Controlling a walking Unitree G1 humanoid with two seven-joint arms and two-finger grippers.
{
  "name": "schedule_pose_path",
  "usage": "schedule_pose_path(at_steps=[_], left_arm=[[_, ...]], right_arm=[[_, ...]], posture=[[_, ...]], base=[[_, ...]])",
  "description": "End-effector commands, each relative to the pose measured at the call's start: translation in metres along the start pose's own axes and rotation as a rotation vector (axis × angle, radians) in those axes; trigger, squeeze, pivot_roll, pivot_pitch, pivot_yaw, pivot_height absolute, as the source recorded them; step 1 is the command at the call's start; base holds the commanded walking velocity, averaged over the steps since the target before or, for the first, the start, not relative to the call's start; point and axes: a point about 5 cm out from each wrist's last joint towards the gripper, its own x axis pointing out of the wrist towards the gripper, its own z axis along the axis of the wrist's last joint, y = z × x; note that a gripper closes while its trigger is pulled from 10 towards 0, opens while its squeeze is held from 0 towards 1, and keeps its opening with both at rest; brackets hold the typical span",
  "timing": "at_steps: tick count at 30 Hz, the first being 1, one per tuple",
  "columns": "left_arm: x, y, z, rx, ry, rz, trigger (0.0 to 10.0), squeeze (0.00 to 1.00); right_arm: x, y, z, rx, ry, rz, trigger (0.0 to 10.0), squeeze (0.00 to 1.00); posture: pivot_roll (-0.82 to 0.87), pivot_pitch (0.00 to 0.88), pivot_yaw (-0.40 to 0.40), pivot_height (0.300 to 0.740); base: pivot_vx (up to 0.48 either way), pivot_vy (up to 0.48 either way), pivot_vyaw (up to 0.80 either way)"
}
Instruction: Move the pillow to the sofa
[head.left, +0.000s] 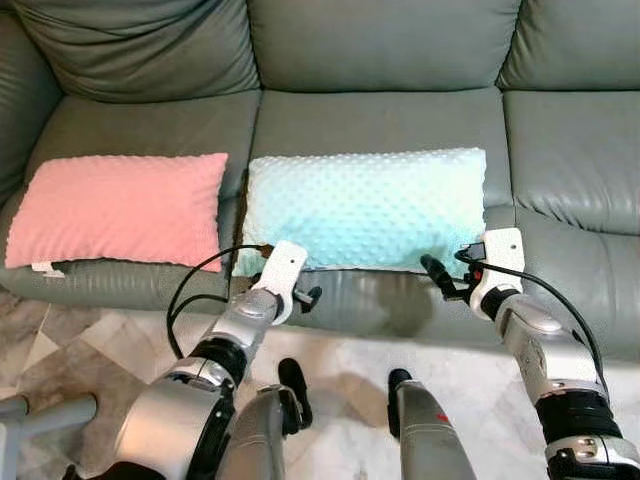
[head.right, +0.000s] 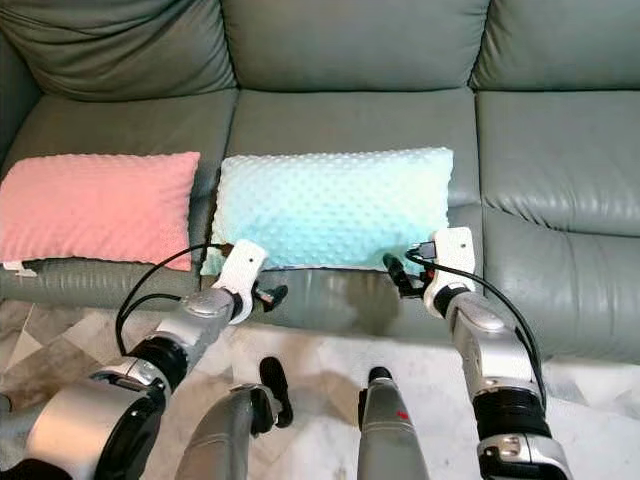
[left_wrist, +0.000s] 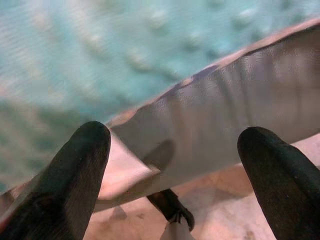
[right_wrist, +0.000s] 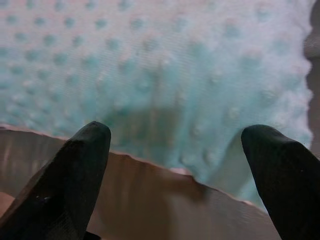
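mint dotted pillow (head.left: 365, 208) lies flat on the middle seat cushion of the grey-green sofa (head.left: 560, 160), long side running across, front edge right at the seat's front lip. pink pillow (head.left: 118, 208) lies flat on the seat to its left, just beside it, a narrow gap between them.

left gripper (head.left: 305, 297) is below the mint pillow's front left corner, in front of the seat edge, near the pillow but not touching. in the left wrist view its fingers (left_wrist: 75, 175) are spread wide, nothing between them, pillow corner and sofa front ahead of them.

right gripper (head.left: 443, 277) sits at the pillow's front right corner, just under and in front of the edge, fingers pointing inward toward the pillow. right wrist view shows its fingers (right_wrist: 77, 167) wide apart, holding nothing, the pillow's dotted surface just ahead and the seat lip under it. contact with the pillow can't be told.

marble floor (head.left: 340, 370) below, robot legs in the lower middle. a grey bar (head.left: 45, 412) at lower left.
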Motion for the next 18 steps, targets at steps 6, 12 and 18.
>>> schedule_pose_path(at_steps=[6,12,18], left_arm=[[0.004,-0.022,-0.007,0.034,0.048,-0.015,10.0,0.0],[0.008,-0.038,0.005,0.099,0.008,-0.017,10.0,0.0],[0.011,-0.059,0.024,0.183,-0.062,-0.015,10.0,0.0]], right_arm=[[-0.009,0.004,-0.022,0.116,0.06,-0.026,10.0,0.0],[-0.015,0.003,-0.023,0.181,0.055,-0.065,10.0,0.0],[-0.021,0.009,-0.026,0.269,0.046,-0.087,10.0,0.0]], posture=[[-0.36,0.563,0.179,0.74],[-0.38,0.569,0.181,0.74],[-0.39,0.57,0.189,0.74]], base=[[0.0,0.0,0.0],[0.0,0.0,0.0],[0.0,0.0,0.0]])
